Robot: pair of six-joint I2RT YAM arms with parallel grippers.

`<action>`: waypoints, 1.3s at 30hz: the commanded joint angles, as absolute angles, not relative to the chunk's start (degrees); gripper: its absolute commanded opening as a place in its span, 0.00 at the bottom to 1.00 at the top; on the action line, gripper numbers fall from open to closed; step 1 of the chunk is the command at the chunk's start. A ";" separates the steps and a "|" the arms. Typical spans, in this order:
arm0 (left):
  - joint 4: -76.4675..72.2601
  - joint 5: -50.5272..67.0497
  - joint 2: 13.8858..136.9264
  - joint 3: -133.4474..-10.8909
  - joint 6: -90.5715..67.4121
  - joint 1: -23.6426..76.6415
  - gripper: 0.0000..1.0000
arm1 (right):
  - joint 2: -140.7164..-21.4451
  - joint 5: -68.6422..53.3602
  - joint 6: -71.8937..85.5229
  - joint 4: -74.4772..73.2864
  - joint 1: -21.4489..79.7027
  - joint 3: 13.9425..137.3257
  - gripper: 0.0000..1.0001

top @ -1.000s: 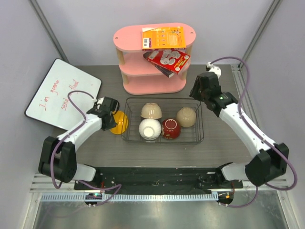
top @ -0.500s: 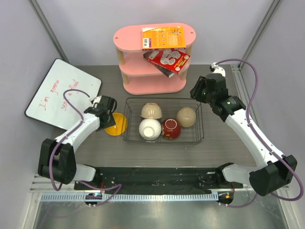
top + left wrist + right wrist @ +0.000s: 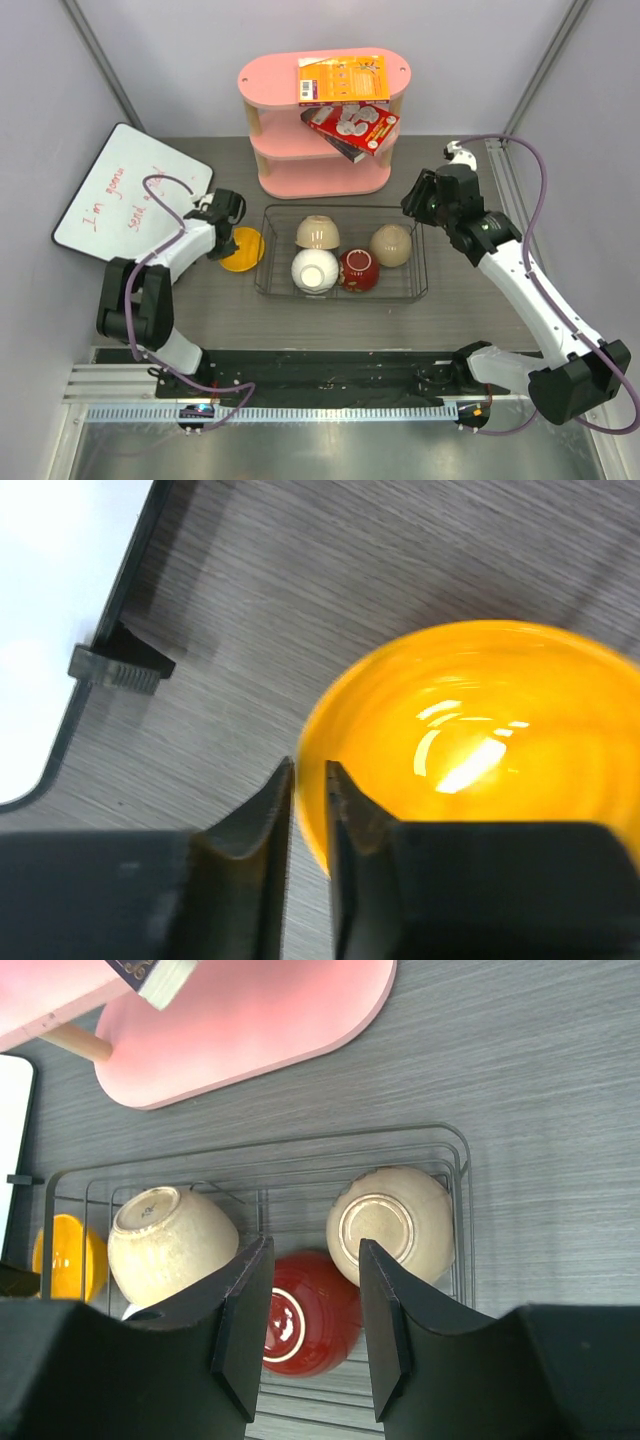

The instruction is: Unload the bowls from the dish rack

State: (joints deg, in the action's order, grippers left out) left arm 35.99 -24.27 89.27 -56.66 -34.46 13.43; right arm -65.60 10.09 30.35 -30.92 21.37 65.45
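Left tool (image 3: 232, 228), seen from above, sits at the yellow-orange bowl (image 3: 243, 252) on the bench (image 3: 200, 300) left of the dish rack (image 3: 425, 275), while the right tool (image 3: 414, 207) hovers over its far right corner. Its wrist view shows fingers (image 3: 250, 850) nearly together at the rim, grip unclear. The right wrist view shows jaws apart and empty above the dark red bowl (image 3: 310, 1315) and beige bowl (image 3: 390, 1225) in the rack.

The whiteboard (image 3: 112, 203) bears red handwriting, seemingly "I'm gonna send…"; print on the orange book (image 3: 343, 79) is too small to read.
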 commanded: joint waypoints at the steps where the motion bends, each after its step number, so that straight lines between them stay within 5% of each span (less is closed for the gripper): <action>1: 33.57 -22.51 90.87 -58.27 -34.54 11.78 0.16 | -65.39 8.97 31.03 -30.06 21.36 64.86 0.45; 5: 34.71 -23.11 90.62 -58.45 -34.28 11.78 0.17 | -65.39 8.53 30.85 -30.06 21.44 64.16 0.45; 13: 37.62 -26.36 81.41 -58.89 -33.14 11.86 0.41 | -64.42 7.47 30.76 -30.06 21.45 62.50 0.45; 17: 39.90 -27.86 78.49 -60.81 -31.64 11.86 0.42 | -64.07 6.33 31.12 -29.97 21.36 61.44 0.45; 23: 37.36 -15.65 68.76 -63.11 -25.77 14.93 0.54 | -62.67 3.87 31.90 -29.97 21.44 60.65 0.47; 25: 35.43 -15.12 67.24 -63.98 -24.09 21.14 0.60 | -62.49 2.47 32.60 -29.10 21.45 59.77 0.56; 30: 33.49 -7.04 71.44 -65.30 -23.73 26.36 0.63 | -62.84 -3.33 35.77 -27.25 23.02 58.19 0.58; 39: 30.59 -12.58 74.27 -62.49 -6.43 30.94 0.67 | -63.98 -2.11 40.07 -27.95 31.28 53.27 0.60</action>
